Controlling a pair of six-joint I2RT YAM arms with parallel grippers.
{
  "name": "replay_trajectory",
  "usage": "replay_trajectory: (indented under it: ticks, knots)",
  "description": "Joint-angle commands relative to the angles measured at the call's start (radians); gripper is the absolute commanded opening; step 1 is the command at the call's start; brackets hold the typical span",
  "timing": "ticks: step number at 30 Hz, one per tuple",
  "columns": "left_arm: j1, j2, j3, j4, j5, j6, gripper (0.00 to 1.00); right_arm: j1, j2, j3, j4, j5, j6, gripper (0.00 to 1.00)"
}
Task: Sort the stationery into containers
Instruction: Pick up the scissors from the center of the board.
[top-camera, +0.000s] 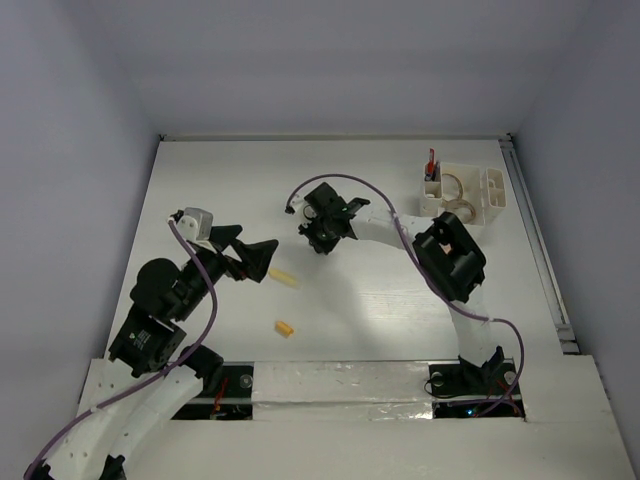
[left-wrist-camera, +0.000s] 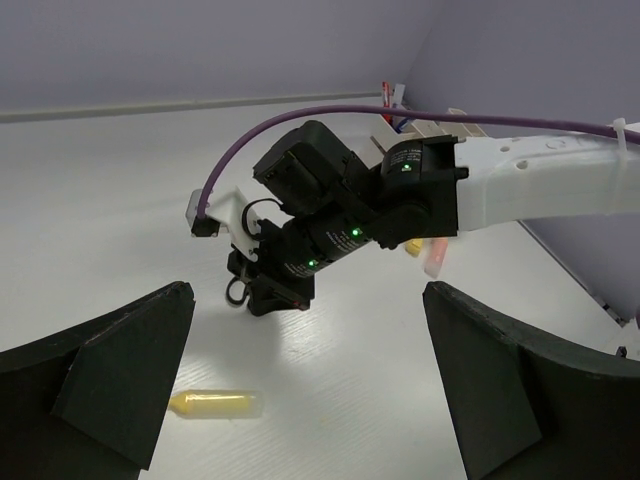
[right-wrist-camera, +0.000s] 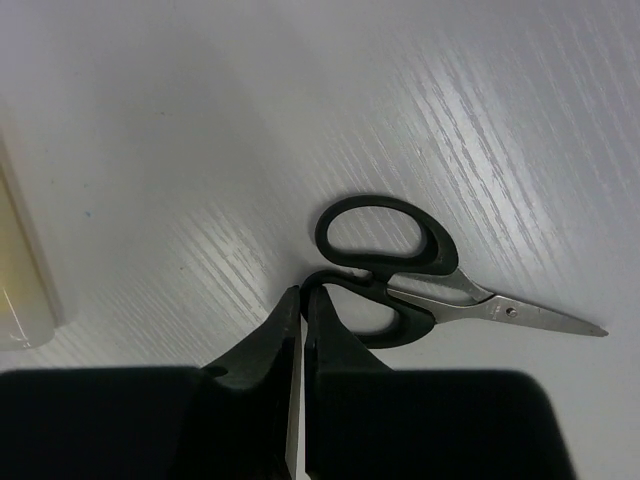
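- Black-handled scissors (right-wrist-camera: 385, 262) lie flat on the white table (top-camera: 220, 170), near its middle and well apart from the organiser. In the right wrist view the blades point to the right.
- We see the right gripper (right-wrist-camera: 302, 292) low over the table. Its two fingers are almost together, with only a thin slit between them, and their tips pinch the rim of the lower handle ring of the scissors.
- In the left wrist view one handle ring shows just beside the tip of this gripper, close to the table surface.
- We see the left gripper (top-camera: 252, 250) on the left side of the table. Its fingers stand wide apart and hold nothing.
- A yellow tube (top-camera: 284, 277) lies on the table just beyond the left gripper and does not touch it. In the left wrist view it lies between the two fingers, a little nearer to the left one.
- An orange block (top-camera: 284, 327) lies nearer to the arm bases, apart from both grippers.
- A pink tube (left-wrist-camera: 437, 258) shows partly behind the right arm, and we cannot tell its exact place.
- The white organiser (top-camera: 495, 190) stands at the far right part of the table. A red pen (top-camera: 431, 160) stands upright in its left corner compartment.
- A beige tape roll (top-camera: 452, 183) sits at the middle of the organiser. We cannot tell in which compartment.
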Motion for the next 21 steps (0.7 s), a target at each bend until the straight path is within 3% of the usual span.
replay_trajectory:
  ticks: [1, 7, 11, 17, 21]
  knots:
    - [0.006, -0.017, -0.008, 0.051, 0.002, 0.008, 0.99, -0.013, 0.031, 0.017, 0.027, -0.097, 0.021, 0.0]
    - [0.006, -0.032, -0.009, 0.049, -0.009, 0.008, 0.99, -0.033, -0.073, -0.056, 0.186, -0.218, 0.082, 0.0]
    - [0.006, -0.034, -0.009, 0.051, -0.013, 0.007, 0.99, -0.068, -0.232, -0.165, 0.412, -0.336, 0.242, 0.0]
    - [0.006, -0.032, -0.011, 0.051, -0.012, 0.008, 0.99, -0.153, -0.486, -0.326, 0.76, -0.378, 0.495, 0.0]
    - [0.006, -0.031, -0.009, 0.051, -0.009, 0.007, 0.99, -0.259, -0.636, -0.429, 0.891, -0.389, 0.647, 0.0]
